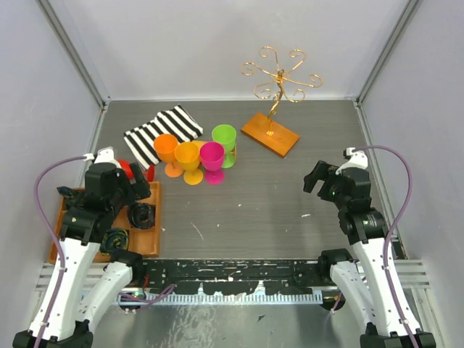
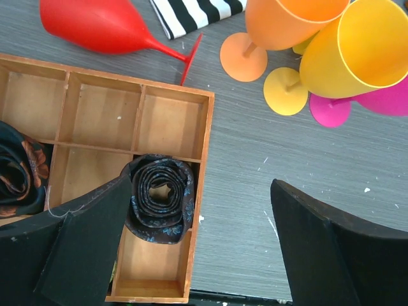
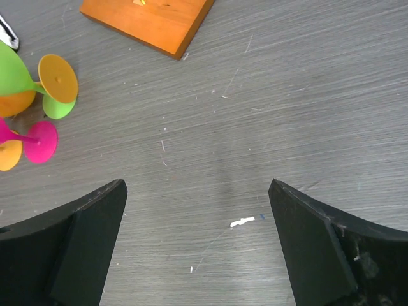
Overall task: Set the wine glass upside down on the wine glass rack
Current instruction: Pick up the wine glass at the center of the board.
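Left gripper [image 2: 203, 185]: jaws wide open, empty, over the right edge of the compartmented tray [image 2: 203, 137], near left. Right gripper [image 3: 196, 185]: jaws wide open, empty, over bare table at right.

Four upright wine glasses [image 1: 188, 154] are clustered mid-table, left of the wine glass rack [image 1: 270, 133]. A red glass [image 2: 102, 25] lies on its side just beyond the tray.

The glasses look opaque, probably plastic: light, stiff, smooth-walled. Grip at the thin stem below the bowl so the glass can be inverted.

Left arm [image 1: 69, 270] and right arm [image 1: 378, 262] wear white shells, black jaws, purple cables [image 1: 39, 199].
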Motion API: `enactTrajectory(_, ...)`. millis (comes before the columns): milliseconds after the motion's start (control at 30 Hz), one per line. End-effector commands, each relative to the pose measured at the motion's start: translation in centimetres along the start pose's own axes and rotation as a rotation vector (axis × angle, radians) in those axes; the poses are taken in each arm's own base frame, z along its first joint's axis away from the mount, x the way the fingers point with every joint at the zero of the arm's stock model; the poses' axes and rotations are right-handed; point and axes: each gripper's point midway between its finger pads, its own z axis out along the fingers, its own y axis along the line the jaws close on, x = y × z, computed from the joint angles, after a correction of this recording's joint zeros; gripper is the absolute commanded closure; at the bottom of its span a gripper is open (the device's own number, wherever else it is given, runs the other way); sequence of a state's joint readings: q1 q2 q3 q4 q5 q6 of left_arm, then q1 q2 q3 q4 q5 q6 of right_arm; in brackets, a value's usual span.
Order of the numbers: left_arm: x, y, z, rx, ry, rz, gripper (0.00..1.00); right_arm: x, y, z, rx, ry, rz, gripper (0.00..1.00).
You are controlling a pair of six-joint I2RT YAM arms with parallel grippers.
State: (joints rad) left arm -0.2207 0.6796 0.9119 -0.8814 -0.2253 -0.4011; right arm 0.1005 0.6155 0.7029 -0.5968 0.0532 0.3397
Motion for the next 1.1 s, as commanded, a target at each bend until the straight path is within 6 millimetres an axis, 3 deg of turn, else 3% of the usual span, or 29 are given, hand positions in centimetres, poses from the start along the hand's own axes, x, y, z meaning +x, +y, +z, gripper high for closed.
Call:
enactTrajectory(0,-1.5,-0.5,-1.3,0.039,-0.053,-0.02,0.02,-2.7,1.5,0.4,-0.061,-0.094,0.042,0.0)
enactTrajectory(133,-1.7,-0.4,-1.7,0.044,-0.066,-0.026,0.02,-2.8,1.3,1.2,-0.03,-0.064,0.071,0.0)
enactTrajectory(333,-1.9,-0.5,-1.9,0.048,-0.072,-0.03,0.02,-1.5,-0.6,3.0,0.129,0.046,0.164,0.0)
enactTrajectory(700,-2.4,0.1,-2.1,-0.006,-0.053,-0.033,0.02,-0.1,2.0,4.0,0.005,0.182,0.15,0.0)
enactTrajectory(867,-2.8,-0.9,-2.0,0.049,-0.06,-0.027,0.02,1.1,4.5,4.1,-0.174,0.23,0.087,0.0)
enactTrajectory(1067,-4.6,-2.8,-1.1,0.109,-0.098,-0.059,0.02,2.4,5.2,4.6,-0.244,0.275,0.034,0.02)
